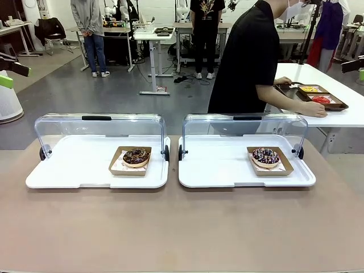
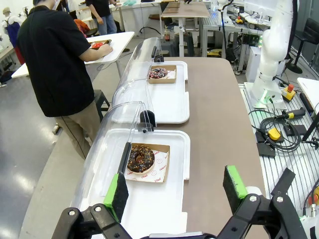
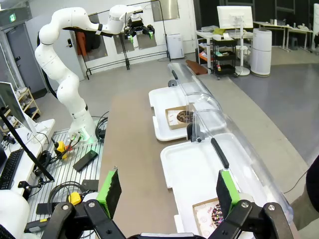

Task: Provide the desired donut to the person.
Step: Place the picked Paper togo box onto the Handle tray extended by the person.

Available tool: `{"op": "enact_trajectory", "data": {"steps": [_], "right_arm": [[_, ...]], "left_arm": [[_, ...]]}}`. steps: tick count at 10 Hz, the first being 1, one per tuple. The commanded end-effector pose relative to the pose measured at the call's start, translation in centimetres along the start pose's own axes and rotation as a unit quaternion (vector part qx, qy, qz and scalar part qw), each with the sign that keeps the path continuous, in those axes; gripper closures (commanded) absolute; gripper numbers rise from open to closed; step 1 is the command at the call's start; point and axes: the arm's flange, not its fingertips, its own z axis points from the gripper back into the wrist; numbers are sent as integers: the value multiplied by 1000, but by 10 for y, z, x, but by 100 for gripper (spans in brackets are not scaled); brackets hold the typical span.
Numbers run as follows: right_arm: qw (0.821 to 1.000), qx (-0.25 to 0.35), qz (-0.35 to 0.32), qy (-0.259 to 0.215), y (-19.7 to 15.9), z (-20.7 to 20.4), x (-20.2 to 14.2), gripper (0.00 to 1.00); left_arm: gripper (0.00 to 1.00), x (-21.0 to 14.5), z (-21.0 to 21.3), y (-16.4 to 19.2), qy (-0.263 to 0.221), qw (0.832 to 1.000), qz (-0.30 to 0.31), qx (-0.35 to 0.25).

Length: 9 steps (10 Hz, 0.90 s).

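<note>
Both sets of jaws stand wide apart with nothing between them: the left gripper point(image 2: 175, 191) hangs high above its end of the table, looking down on the chocolate donut point(image 2: 140, 158), and the right gripper point(image 3: 167, 194) hovers over the other end, with the sprinkled donut point(image 3: 218, 214) well below its pads. Each donut sits on a brown paper tray point(image 1: 130, 161) inside a white display tray point(image 1: 74, 170) whose clear domed lid point(image 1: 99, 128) is rolled back. The person point(image 1: 250, 60) is turned away, hands on a tray on a side table point(image 1: 341, 114), so which donut is wanted I cannot tell yet. Either one looks light, soft and easily squashed, its icing ready to smear. Better, I reckon, to pinch the stiff rim of the paper tray and lift that than to squeeze the pastry itself.
</note>
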Motion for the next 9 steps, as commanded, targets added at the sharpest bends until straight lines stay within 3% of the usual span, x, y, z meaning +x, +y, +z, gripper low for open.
{"op": "enact_trajectory", "data": {"steps": [1, 9], "right_arm": [[1000, 1, -2, -1, 1, 0, 0, 0], [1000, 1, -2, -1, 1, 0, 0, 0]], "left_arm": [[0, 0, 0, -1, -4, 1000, -2, 1], [0, 0, 0, -1, -4, 1000, -2, 1]]}}
